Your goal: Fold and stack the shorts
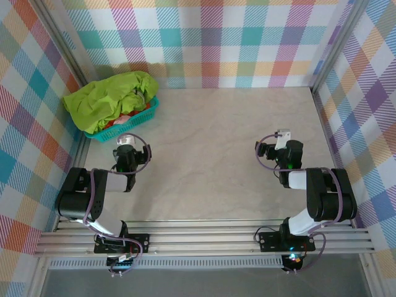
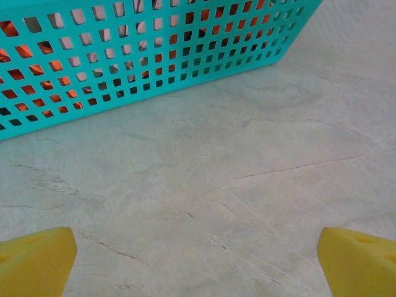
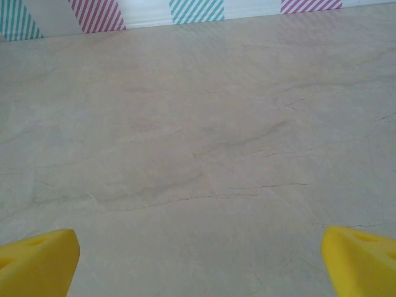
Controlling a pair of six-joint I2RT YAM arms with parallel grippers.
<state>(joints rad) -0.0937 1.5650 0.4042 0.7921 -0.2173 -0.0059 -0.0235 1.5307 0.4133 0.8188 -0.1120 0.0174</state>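
While the lime green shorts (image 1: pixel 114 96) lie crumpled in a heap over the top of the teal mesh basket (image 1: pixel 141 117), spilling past its left rim, the orange shorts (image 2: pixel 31 59) sit lower inside it, their colour showing through the holes of the basket's side wall in the left wrist view. A patch of paler cloth shows between the green folds from above, too small to name. The basket stands in the far left corner of the worktop (image 1: pixel 216 148), against the plaid walls (image 1: pixel 247 43). Near its front side and not touching it, the left tool (image 2: pixel 198 260) is poised low over bare marbled worktop with its jaws spread wide, its yellow fingertips (image 2: pixel 34 263) at the two bottom corners of its wrist view and nothing between them. The right tool (image 3: pixel 198 263) is well apart from the basket, toward the right edge of the worktop and facing the far wall; its jaws likewise stand fully apart, yellow fingertips (image 3: pixel 37 263) wide of each other, gripping nothing, with bare stone-patterned surface beneath.
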